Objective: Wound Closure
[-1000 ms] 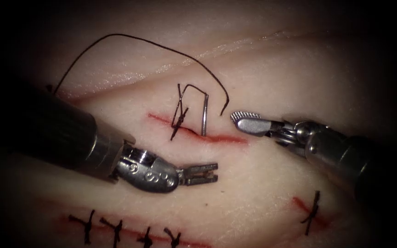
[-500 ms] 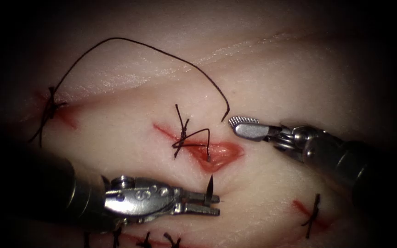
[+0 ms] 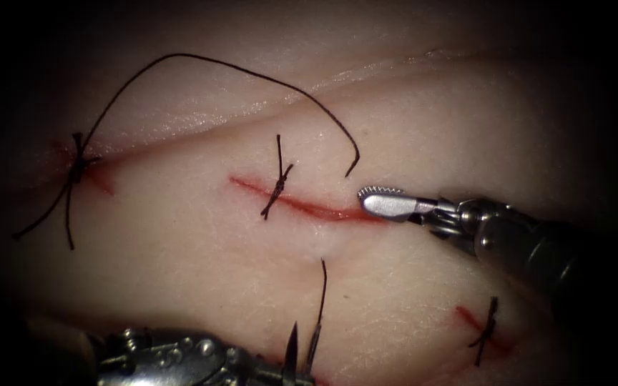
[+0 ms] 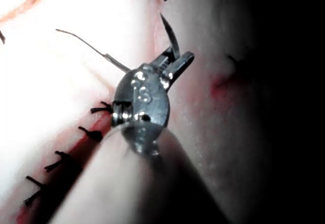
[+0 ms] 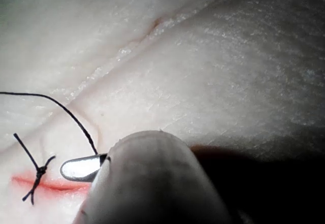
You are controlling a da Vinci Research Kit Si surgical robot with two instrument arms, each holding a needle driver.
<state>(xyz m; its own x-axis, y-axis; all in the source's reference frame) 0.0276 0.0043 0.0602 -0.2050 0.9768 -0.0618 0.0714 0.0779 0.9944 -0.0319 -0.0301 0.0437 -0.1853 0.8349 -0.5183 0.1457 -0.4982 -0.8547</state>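
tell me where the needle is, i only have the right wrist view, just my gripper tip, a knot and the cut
Observer: The left gripper holds the needle roughly mid-curve, clear of the tissue, below the cut.
Operator: thread on it
Observer: Yes, thread runs from its tail into the tissue just below the cut's right half.
Operator: my side holding anything
Observer: The endoscope view shows the right gripper holding nothing, its tip at the cut's right end.

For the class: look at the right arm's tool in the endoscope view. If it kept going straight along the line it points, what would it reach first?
The right tool points left along the cut, its tip at the cut's right end. Going straight on, it would probably meet the knotted stitch across the cut first, though its height above the tissue is unclear.
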